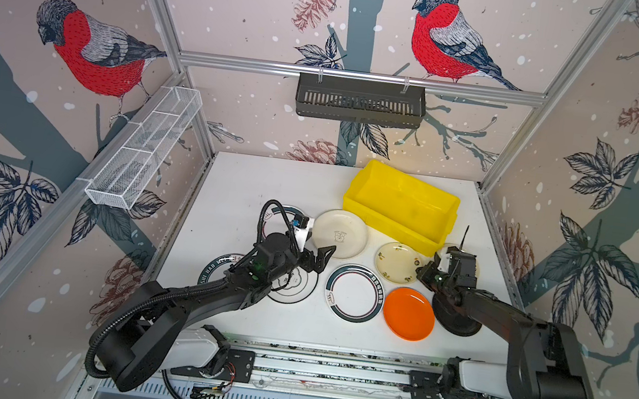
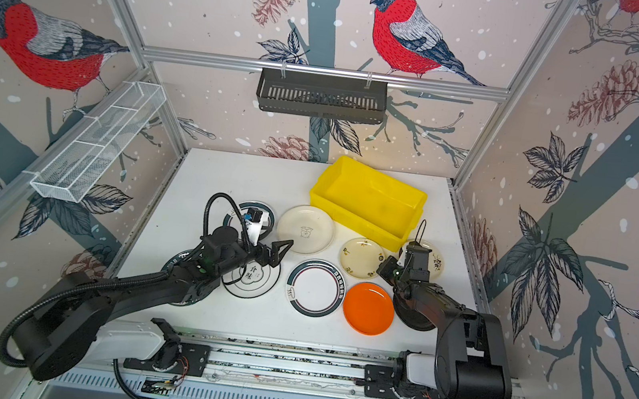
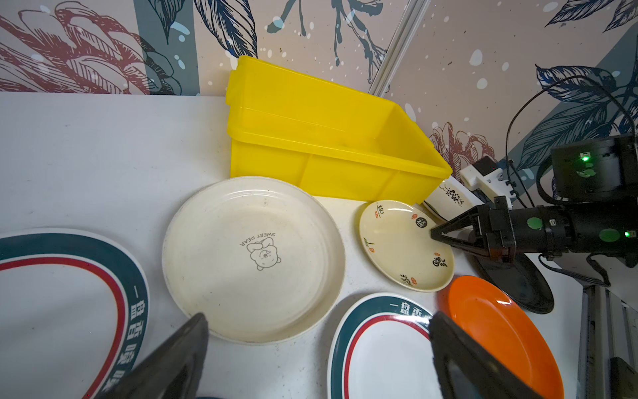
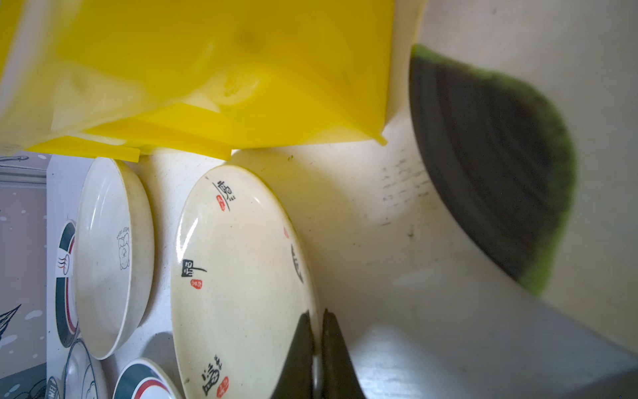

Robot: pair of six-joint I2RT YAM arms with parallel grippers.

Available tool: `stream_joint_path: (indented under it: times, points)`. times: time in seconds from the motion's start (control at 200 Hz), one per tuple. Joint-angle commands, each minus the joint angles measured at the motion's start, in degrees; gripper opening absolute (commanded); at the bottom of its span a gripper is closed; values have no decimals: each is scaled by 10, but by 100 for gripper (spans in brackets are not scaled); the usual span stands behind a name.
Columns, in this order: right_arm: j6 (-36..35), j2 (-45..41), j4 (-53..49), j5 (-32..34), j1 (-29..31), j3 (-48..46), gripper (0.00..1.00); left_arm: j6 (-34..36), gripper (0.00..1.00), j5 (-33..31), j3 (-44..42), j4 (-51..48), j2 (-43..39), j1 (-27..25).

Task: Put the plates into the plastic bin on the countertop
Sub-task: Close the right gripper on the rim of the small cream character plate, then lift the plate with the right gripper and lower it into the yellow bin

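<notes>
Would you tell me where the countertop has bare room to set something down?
The rear-left countertop is bare, bordered by the plastic bin's left end, the cream plate and the side wall. A narrower strip lies between the orange plate and the front rail. Crowded: around the yellowish plate.

a black slotted basket point(image 1: 360, 101) hangs by two clips from a silver rail point(image 1: 243, 63) on the back wall. a white wire mesh rack point(image 1: 143, 152), divided into compartments, hangs on the left wall. wallpaper point(image 1: 528, 131) shows red-breasted birds point(image 1: 444, 36), pinecones and leaves.
</notes>
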Motion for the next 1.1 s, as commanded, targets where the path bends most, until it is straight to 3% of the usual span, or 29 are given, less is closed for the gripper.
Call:
stream_joint_path:
  times: [0.0,0.575,0.966,1.096]
  points:
    - [4,-14,-10,7,0,0,4,-3,98,8,2,25,1,0]
    - [0,-111,-49,-25,25,20,0,-17,98,56,9,45,32,0]
    - [-24,-150,-55,-50,53,98,0,-31,98,103,6,77,44,0]
    - [-46,-128,-70,-21,51,150,0,-32,98,105,2,85,39,0]
